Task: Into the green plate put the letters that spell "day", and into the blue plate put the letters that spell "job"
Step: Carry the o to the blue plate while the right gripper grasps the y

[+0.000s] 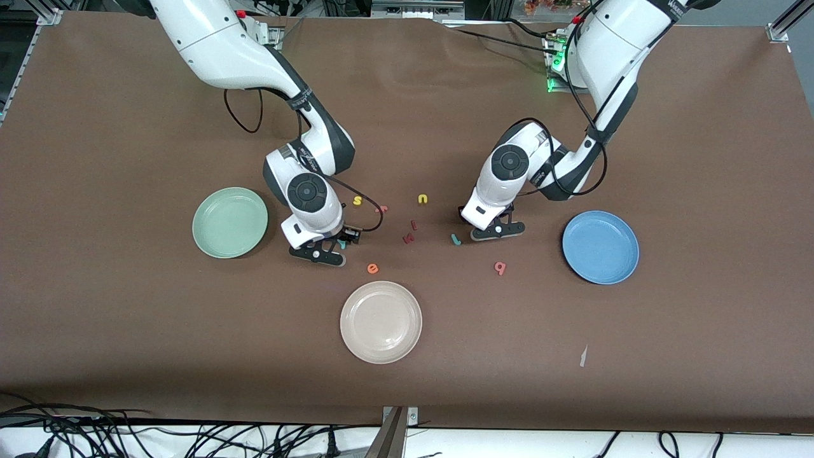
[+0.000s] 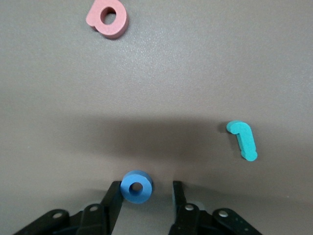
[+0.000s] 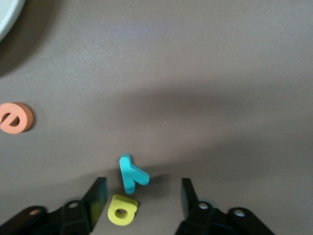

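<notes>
In the front view, the right arm's wrist covered all but a sliver of the small teal foam "y" (image 1: 342,244). The tiny yellow foam "d" (image 3: 122,210) showed only in the right wrist view. The left gripper (image 1: 493,229) likewise hid the little blue foam ring "o" (image 2: 136,186). The two dark red foam letters (image 1: 411,233) were too small to read. The green "a" appeared nowhere.

worktop (image 1: 127,331): brown, matt, finely grained covering | letters — blue "o" (image 2: 136,186), teal "j" (image 2: 243,140), pink "b" (image 2: 107,18), teal-blue "y" (image 3: 131,174), yellow "d" (image 3: 122,210): soft matt foam | green plate (image 1: 229,222), blue plate (image 1: 600,247): smooth, faint sheen | arm shells: glossy white plastic
</notes>
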{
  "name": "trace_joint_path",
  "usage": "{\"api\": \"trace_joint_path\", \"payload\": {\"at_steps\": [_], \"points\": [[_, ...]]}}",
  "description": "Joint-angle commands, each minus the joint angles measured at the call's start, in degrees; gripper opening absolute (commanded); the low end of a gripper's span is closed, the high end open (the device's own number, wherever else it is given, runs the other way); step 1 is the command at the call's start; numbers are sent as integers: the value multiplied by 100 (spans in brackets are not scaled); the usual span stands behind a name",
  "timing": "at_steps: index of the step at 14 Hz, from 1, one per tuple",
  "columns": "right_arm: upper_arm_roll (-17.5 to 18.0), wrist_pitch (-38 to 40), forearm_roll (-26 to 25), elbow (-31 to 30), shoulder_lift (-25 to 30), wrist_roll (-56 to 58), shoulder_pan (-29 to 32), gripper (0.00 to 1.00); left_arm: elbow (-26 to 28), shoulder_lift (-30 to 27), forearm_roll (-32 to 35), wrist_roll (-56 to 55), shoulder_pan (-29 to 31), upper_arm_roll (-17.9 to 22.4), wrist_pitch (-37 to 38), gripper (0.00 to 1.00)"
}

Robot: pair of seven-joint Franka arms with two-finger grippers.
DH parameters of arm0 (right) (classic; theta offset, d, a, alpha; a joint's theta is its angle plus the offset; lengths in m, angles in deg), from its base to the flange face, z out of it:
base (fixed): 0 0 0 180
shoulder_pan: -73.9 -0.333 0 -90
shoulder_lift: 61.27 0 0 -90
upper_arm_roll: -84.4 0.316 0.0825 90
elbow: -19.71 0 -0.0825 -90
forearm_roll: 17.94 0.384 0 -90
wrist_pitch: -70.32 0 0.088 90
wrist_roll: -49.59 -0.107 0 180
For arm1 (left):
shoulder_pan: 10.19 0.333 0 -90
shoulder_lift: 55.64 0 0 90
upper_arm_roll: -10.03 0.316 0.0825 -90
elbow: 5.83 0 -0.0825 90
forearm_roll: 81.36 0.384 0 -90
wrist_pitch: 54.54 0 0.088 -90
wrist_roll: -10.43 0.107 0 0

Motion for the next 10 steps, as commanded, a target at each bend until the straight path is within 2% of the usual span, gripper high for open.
{"api": "trace_joint_path", "payload": {"at_steps": [1,3,5,8,10], "points": [[0,-165,-6,91,-137,-38,-38,64,-58,86,234,68,22,44,83,36],[0,-174,-33,91,-181,-38,-47,56,-49,86,234,103,22,44,83,23],[0,-200,-42,100,-199,-38,-47,52,-49,86,243,112,22,52,83,13],[0,-288,-42,91,-234,-38,-56,34,-110,7,234,322,57,52,327,8],[0,-288,-42,91,-234,-29,-56,24,-407,-204,226,742,170,44,1133,8]]}}
